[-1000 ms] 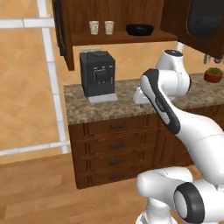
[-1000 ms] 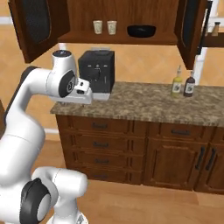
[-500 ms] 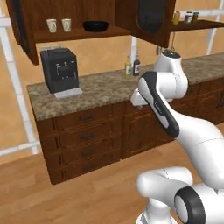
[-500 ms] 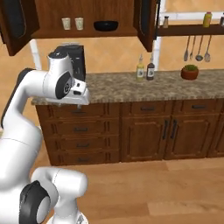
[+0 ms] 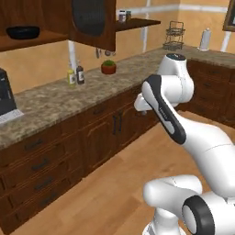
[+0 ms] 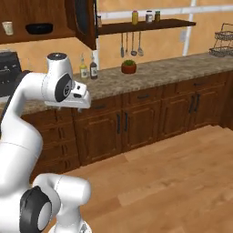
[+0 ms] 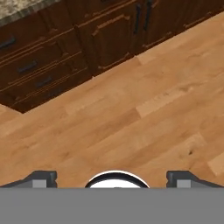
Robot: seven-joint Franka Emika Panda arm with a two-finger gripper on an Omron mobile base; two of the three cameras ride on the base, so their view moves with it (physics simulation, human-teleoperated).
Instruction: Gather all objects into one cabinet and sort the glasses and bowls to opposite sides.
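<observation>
1. The whole scene has slid left across both base views over the last second, so the base is driving and the things have not moved; the cabinet [image 6: 41,32] now sits at the left edge of view, meaning the robot is heading away from it, likely to look for more objects.
2. On the cabinet shelf: one black bowl [image 5: 22,32] near the shelf's right end, two cream cups [image 6: 7,28] left of it.
3. Worktop [image 5: 55,101]: two bottles [image 5: 75,75] and one potted plant [image 5: 109,67] along its back edge.
4. The hand [image 7: 111,179] is spread wide and empty, facing the floor [image 7: 131,113].
</observation>
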